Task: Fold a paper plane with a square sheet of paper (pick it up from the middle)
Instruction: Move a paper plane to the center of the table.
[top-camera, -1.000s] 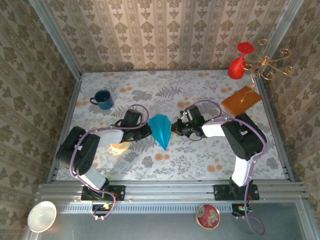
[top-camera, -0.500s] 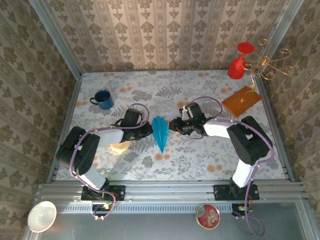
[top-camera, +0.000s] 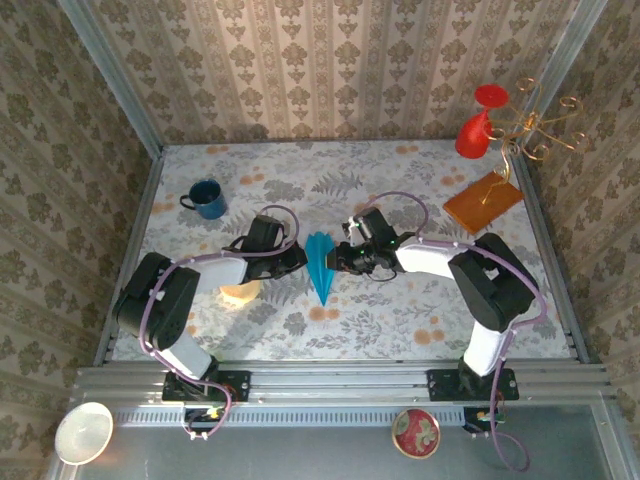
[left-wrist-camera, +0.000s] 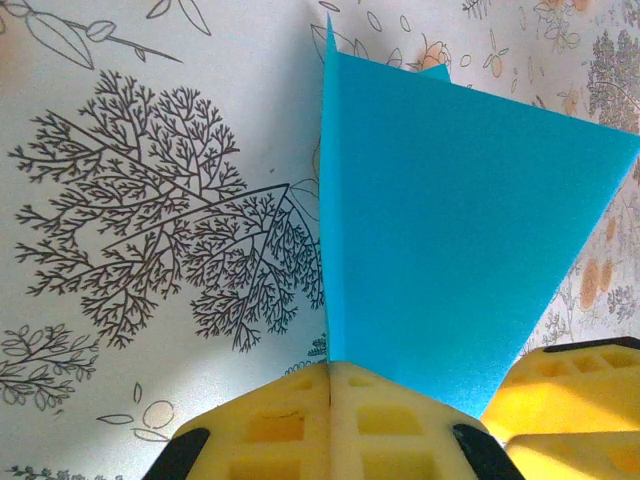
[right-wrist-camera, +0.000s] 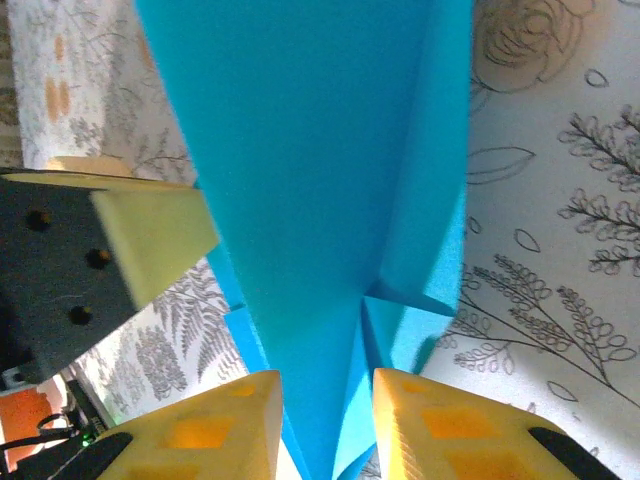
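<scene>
The left end effector (left-wrist-camera: 330, 378) is closed, its two yellow pads pressed together on an edge of the paper plane (left-wrist-camera: 450, 230), which rises from between them as a standing flap. I judge that this pinch keeps the crease firm while the other side is worked. The right end effector (right-wrist-camera: 325, 405) meets it from the opposite side. Its fingers (right-wrist-camera: 225, 425) flank the folded teal paper with a gap between them, and I cannot tell whether they bite on it or merely straddle it.

From above, the paper plane (top-camera: 320, 267) shows as a slim dart on the floral counter (top-camera: 400, 320). It sits between both arms with its narrow tip toward the bases, well apart from the blue mug (top-camera: 205, 198) and the orange-brown sheet (top-camera: 483, 202).

The paper hides the inner faces of the right fingers. In the wrist views it runs off frame, so its full outline and the layers beneath cannot be made out.
</scene>
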